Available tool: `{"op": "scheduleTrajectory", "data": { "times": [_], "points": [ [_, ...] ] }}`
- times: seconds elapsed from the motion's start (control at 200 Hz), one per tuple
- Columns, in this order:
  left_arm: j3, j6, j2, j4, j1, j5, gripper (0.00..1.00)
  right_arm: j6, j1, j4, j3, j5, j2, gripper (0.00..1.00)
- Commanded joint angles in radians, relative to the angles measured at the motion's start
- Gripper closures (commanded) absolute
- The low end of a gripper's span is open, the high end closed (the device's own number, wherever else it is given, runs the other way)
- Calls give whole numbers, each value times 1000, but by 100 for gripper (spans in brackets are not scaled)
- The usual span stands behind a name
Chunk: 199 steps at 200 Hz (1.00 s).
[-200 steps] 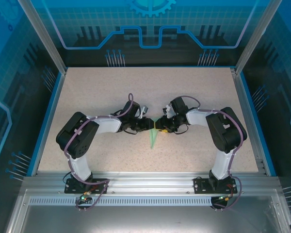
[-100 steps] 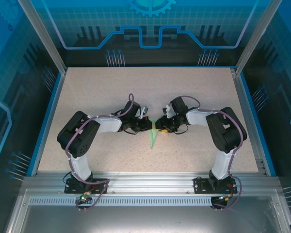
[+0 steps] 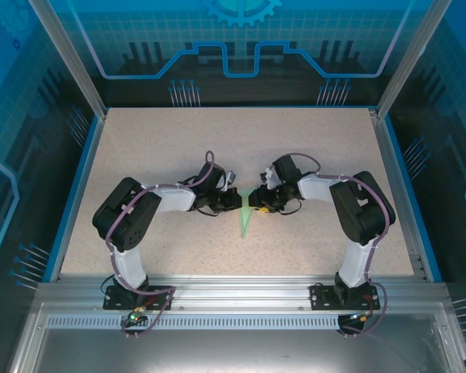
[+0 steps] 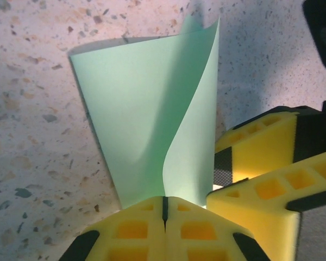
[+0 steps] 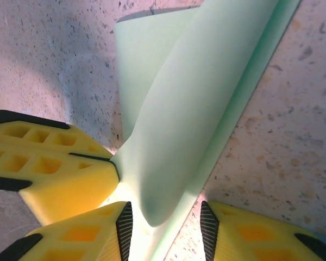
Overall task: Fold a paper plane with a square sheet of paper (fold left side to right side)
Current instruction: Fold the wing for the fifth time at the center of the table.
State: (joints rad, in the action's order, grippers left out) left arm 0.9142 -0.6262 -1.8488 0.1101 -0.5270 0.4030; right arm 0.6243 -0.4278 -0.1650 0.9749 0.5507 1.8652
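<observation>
Speckled beige stone-pattern worktop (image 3: 179, 140), blue-trimmed. Translucent blue wall panels with circuit graphics (image 3: 241, 47) on three sides, between silver aluminium frame posts (image 3: 67, 58). Grey slotted aluminium rail (image 3: 241, 291) along near edge. Light even.

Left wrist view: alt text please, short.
A pale mint-green sheet of paper, folded to a taper with one flap curling upward, is pinched at its narrow end by the shut yellow left gripper at bottom centre. It lies on a speckled beige tabletop, with the yellow right gripper close by at the right.
</observation>
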Motion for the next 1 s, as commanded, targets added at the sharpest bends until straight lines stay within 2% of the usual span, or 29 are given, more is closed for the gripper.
{"op": "scheduleTrajectory", "data": {
  "times": [0.0, 0.395, 0.675, 0.79, 0.865, 0.99],
  "points": [
    [13, 23, -27, -24, 8, -24, 98, -24, -29, -24, 4, -12, 38, 59],
    [-4, 21, -42, -16, 8, -31, 98, -31, -26, -15, 8, 5, 22, 59],
    [-20, 19, -52, -2, 7, -28, 99, -28, 17, -30, 16, 34, -110, 59],
    [-23, 17, -55, 3, 8, -26, 99, 13, 14, 18, 19, 52, -125, 63],
    [-24, 19, -52, 3, 8, -27, 99, 38, 9, 45, 29, 55, -111, 71],
    [-30, 21, -46, -3, 7, -36, 100, 55, 0, 52, 63, 53, -63, 78]
  ]
}}
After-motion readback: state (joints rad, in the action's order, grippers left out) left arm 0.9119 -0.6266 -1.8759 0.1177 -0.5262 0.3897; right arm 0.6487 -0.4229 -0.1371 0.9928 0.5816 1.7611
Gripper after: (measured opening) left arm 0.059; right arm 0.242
